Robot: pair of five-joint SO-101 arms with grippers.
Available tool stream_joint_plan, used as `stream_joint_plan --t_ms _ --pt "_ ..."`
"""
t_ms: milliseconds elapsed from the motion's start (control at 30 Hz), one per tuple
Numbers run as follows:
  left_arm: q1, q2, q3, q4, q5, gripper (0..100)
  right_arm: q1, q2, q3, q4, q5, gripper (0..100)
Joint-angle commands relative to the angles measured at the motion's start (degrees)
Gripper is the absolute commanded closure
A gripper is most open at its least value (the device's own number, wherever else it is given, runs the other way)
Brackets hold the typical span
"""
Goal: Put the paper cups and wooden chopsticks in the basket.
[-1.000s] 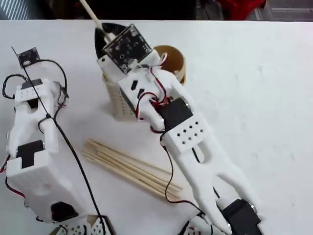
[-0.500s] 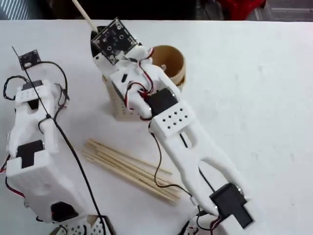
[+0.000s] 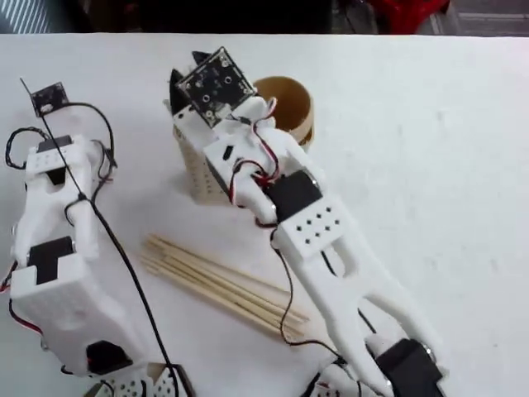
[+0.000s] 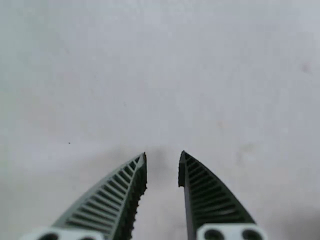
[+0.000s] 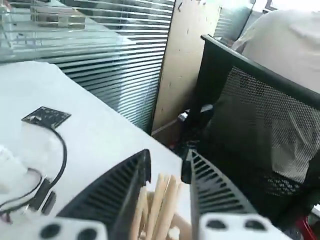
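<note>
On the white table (image 3: 446,165), the basket (image 3: 197,174) stands upright, with a paper cup (image 3: 293,103) inside it. Over the basket the right gripper (image 5: 165,162) hangs, jaws slightly apart astride stick ends (image 5: 161,197) standing inside; this reads as a release posture. The loose chopsticks (image 3: 219,281) lie near the basket, awaiting pickup. The left gripper (image 4: 162,162) is parked over bare table, jaws apart.

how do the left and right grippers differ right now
The left gripper hangs over white table; the right gripper is above the basket. Nothing lies between the left's jaws; wooden chopsticks show between the right's. Both are open.
</note>
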Motion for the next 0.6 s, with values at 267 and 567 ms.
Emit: stream_joint_plan --t_ms 267,567 --pt "0.7 -0.4 -0.3 -0.9 -0.7 88 0.7 -18.4 -0.4 48.8 0.4 92.7" --pt "0.7 -0.4 -0.4 -0.9 -0.7 88 -2.7 -9.8 21.3 42.4 13.4 89.8"
